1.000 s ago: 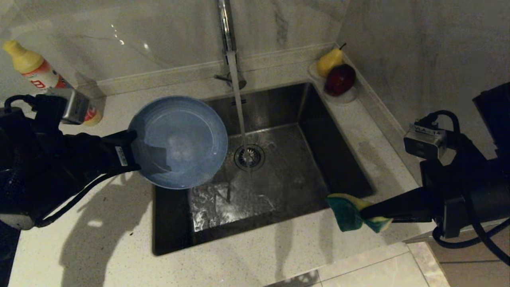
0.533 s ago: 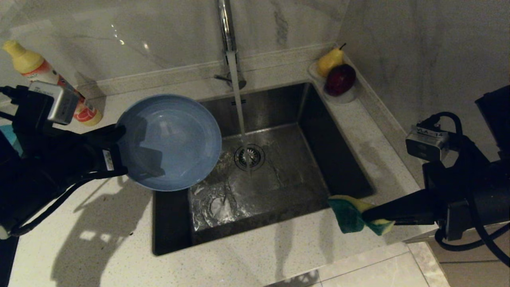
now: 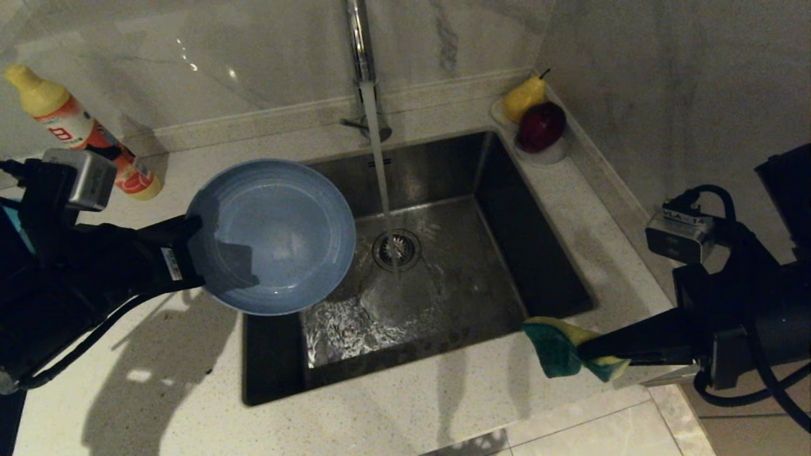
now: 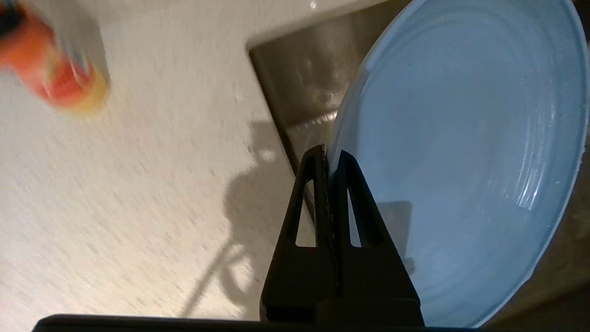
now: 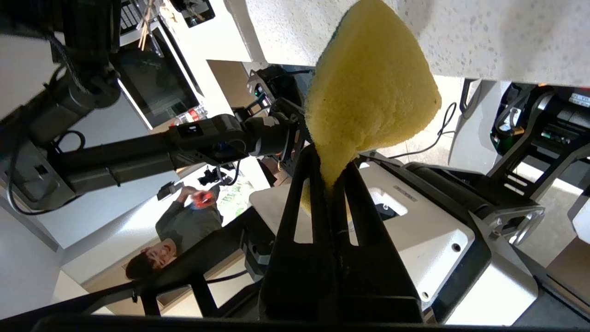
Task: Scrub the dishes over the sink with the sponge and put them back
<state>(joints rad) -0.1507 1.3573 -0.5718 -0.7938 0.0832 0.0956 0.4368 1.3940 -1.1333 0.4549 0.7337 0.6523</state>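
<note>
Shifted left but still partly over the steel sink point(image 3: 545, 278), slate-blue round plate point(image 3: 279, 234) clamped in my left gripper point(image 3: 190, 253); right gripper point(image 3: 586, 348) pinches yellow-teal sponge point(image 3: 557, 348).

Head camera looks steeply down on the sink point(image 3: 443, 278); wrist cameras sit close behind their fingers (left shares it).

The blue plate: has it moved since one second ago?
Yes. The blue plate, held by the left hand, has shifted left, away from the drain, and now overlaps the sink less.

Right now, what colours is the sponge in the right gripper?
Yellow, with a teal-green face: the sponge shows both best in the head view.
</note>
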